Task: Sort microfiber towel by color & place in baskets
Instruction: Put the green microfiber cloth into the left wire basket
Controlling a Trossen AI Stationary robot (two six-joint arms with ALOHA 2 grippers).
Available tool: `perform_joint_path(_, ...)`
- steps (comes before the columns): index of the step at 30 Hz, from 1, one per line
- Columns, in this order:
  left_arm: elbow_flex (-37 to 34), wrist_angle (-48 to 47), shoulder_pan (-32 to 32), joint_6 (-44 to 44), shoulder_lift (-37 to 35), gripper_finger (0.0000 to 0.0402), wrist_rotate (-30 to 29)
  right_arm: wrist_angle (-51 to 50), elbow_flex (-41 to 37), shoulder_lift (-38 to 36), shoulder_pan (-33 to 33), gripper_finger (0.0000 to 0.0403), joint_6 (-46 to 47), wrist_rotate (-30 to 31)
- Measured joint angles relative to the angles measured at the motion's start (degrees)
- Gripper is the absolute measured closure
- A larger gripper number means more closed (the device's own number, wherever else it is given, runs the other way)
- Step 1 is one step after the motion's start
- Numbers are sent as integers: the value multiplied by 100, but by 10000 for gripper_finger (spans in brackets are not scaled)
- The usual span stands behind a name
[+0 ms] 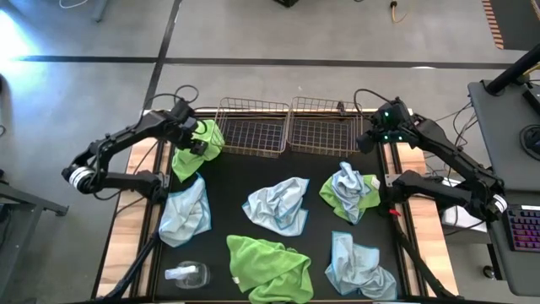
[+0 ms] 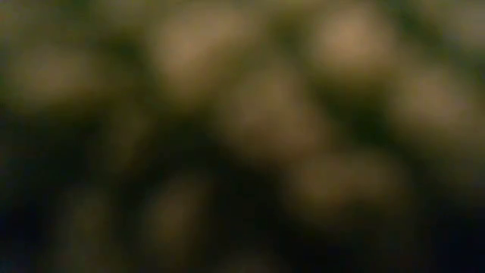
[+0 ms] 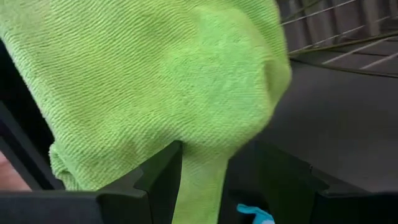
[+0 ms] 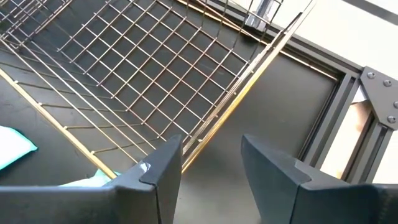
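Your left tool [image 1: 196, 138] is part open above a lime green towel [image 1: 192, 152] lying just left of the left basket [image 1: 253, 127], so the carry runs rightward over its rim, while your right tool [image 4: 210, 163] waits open and empty beside the right basket [image 1: 325, 125].

A robotics lab, by the look of it: bare grey concrete floor [image 1: 278, 80] marked with dark tape lines; loose cables; a black-topped worktable [image 1: 278, 173] on aluminium framing; a keyboard [image 1: 525, 230] on the right-hand desk.
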Motion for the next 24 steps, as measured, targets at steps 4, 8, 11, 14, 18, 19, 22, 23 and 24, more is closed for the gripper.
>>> perform_joint_path(4, 87, 3, 0, -199, 234, 216, -525, 1, 0, 0, 0, 243, -104, 0)
perform_joint_path(8, 311, 37, 0, -276, 524, 216, -943, 2, 0, -2, 0, 243, -117, 0)
perform_joint_path(11, 527, 160, 0, -201, 752, 216, -947, 2, 0, -2, 0, 243, -119, 0)
perform_joint_path(14, 732, 206, 0, -48, 998, 216, -947, 1, 0, -2, 0, 243, -116, 0)
perform_joint_path(18, 872, 201, 0, 82, 1344, 220, -944, -34, 0, -2, 0, 243, -115, 0)
perform_joint_path(19, 885, 195, 0, 113, 1415, 226, -908, -39, 0, -2, 0, 243, -115, 0)
perform_joint_path(22, 966, 131, 0, 178, 1583, 258, -820, -39, 0, -2, 0, 243, -115, 0)
perform_joint_path(23, 999, 96, 0, 200, 1628, 273, -784, -40, 0, -2, 0, 243, -115, 0)
perform_joint_path(24, 1031, 62, 0, 236, 1656, 289, -766, -42, 0, -2, 0, 243, -114, 0)
